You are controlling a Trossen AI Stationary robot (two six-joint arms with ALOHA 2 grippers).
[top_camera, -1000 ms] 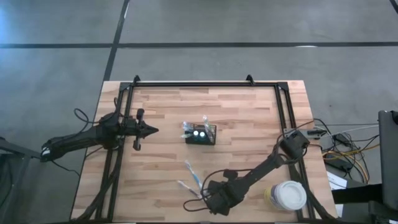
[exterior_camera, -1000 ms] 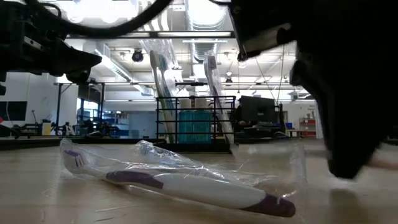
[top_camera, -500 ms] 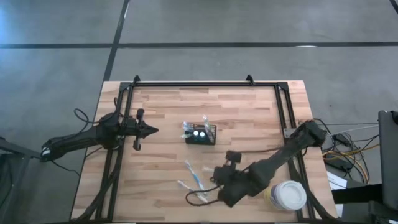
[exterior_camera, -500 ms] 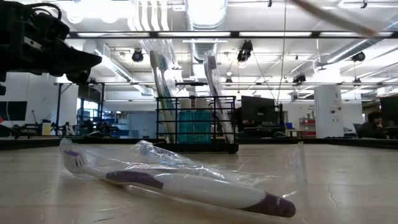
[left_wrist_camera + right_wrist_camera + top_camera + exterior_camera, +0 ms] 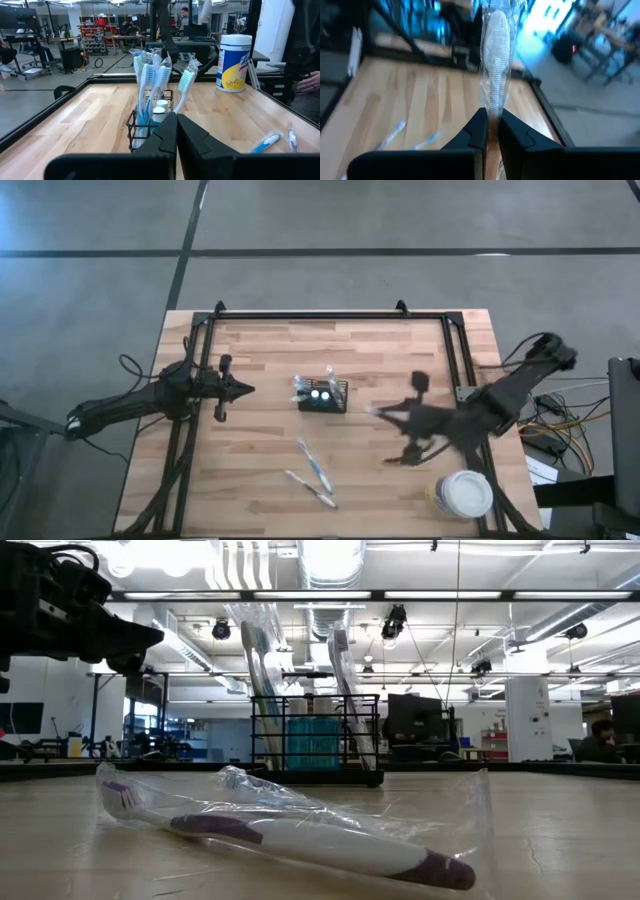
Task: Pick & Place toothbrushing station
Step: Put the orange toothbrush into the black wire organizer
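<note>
my right gripper (image 5: 491, 122) was pinched on a wrapped toothbrush (image 5: 495, 55), clear of the table. left gripper (image 5: 176, 131) shut, idle. advised: keep brush vertical, align over caddy (image 5: 323, 397) compartment b4 lowering.

White-lidded tub (image 5: 462, 494), wooden table (image 5: 260, 360)

Bright, even light falls from long ceiling lamps (image 5: 330, 560), blown out to white glare in the low view. The pale wooden table (image 5: 260, 480) shows only faint, soft shadows. The dark right arm (image 5: 470, 415) is smeared by motion blur from above, and its wrist view is blurred in the background. The left wrist view is sharp.
</note>
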